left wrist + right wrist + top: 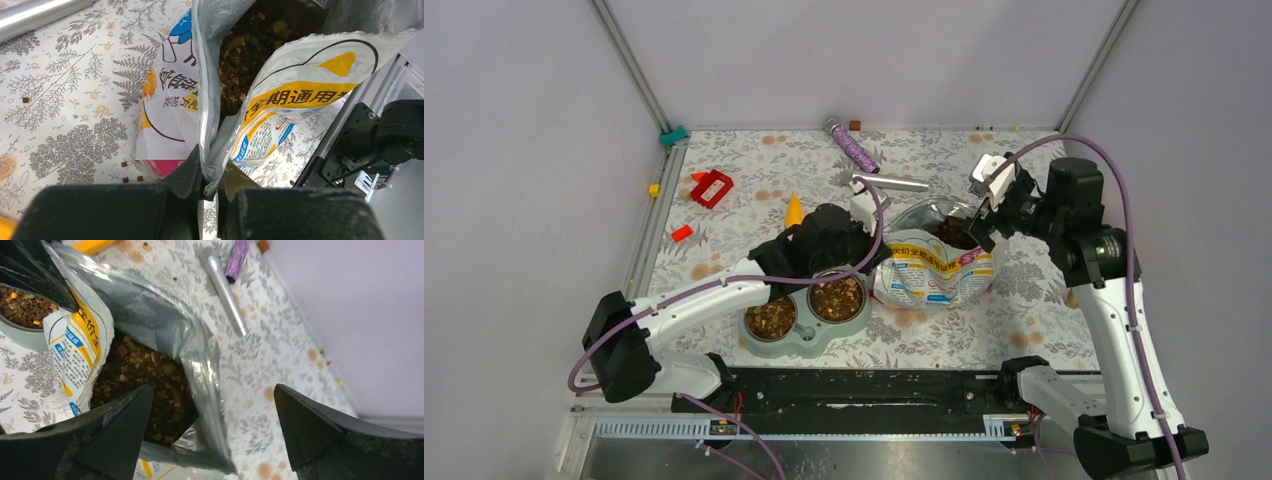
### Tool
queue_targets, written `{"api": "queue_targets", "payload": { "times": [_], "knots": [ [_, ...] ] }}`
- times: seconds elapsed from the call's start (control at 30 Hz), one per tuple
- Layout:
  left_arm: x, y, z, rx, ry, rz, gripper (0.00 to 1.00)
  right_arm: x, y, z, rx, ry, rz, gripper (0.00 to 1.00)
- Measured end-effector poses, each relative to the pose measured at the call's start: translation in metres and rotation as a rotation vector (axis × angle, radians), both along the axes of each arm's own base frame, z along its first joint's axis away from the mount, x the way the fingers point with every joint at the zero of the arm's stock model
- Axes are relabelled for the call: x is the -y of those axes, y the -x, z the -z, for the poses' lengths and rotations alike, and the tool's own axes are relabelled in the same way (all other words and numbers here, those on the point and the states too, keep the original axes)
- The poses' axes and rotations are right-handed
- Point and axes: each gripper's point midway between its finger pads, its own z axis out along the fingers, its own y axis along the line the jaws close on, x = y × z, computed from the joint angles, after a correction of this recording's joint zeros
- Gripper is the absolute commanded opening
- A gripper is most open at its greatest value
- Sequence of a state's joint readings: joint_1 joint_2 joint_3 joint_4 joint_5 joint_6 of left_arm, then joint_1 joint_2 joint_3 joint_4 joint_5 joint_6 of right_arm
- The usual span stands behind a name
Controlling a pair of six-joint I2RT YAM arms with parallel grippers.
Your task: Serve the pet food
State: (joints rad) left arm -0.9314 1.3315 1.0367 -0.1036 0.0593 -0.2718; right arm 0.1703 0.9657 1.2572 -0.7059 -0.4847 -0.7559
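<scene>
I note the feeder (809,338) at the counter's (1034,300) front, kibble (837,298) in both bowls (22,337). The bag (929,275) is just right of it, more kibble inside. A tube (892,183) lies behind the bag. Left claw (210,192) on the bag's edge, right claw (212,392) above its mouth.

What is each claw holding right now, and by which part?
Left claw pinches the food bag by its mouth rim; right claw is open, empty.
</scene>
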Motion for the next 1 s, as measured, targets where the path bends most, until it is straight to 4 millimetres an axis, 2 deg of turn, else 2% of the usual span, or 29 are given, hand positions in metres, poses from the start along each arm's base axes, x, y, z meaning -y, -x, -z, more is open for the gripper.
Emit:
{"api": "queue_targets", "payload": {
  "times": [0.1, 0.2, 0.3, 0.47, 0.63, 0.77, 0.9, 1.0],
  "knots": [
    [-0.002, 0.001, 0.0, 0.003, 0.0, 0.001, 0.0, -0.008, 0.002, -0.026, 0.065, 0.014, -0.091, 1.0],
    [-0.005, 0.003, 0.0, 0.005, 0.001, 0.001, 0.0, -0.012, 0.014, -0.037, 0.115, 0.047, -0.17, 1.0],
    [-0.01, 0.006, 0.001, 0.009, 0.002, 0.001, 0.0, -0.005, 0.029, -0.027, 0.082, 0.117, -0.22, 1.0],
    [-0.014, 0.012, 0.001, 0.02, -0.004, 0.026, 0.0, 0.02, 0.051, -0.015, -0.007, 0.237, -0.251, 0.99],
    [-0.013, 0.016, 0.001, 0.045, -0.017, 0.079, 0.0, 0.029, 0.067, 0.003, -0.062, 0.314, -0.301, 0.99],
    [-0.012, 0.019, 0.0, 0.063, -0.023, 0.118, 0.0, 0.03, 0.062, 0.015, -0.1, 0.326, -0.317, 0.99],
    [-0.011, 0.022, 0.0, 0.075, -0.028, 0.148, 0.0, 0.032, 0.046, 0.028, -0.145, 0.348, -0.336, 0.99],
    [-0.011, 0.023, 0.0, 0.08, -0.03, 0.166, 0.0, 0.034, 0.03, 0.043, -0.204, 0.361, -0.349, 0.89]
  ]
}}
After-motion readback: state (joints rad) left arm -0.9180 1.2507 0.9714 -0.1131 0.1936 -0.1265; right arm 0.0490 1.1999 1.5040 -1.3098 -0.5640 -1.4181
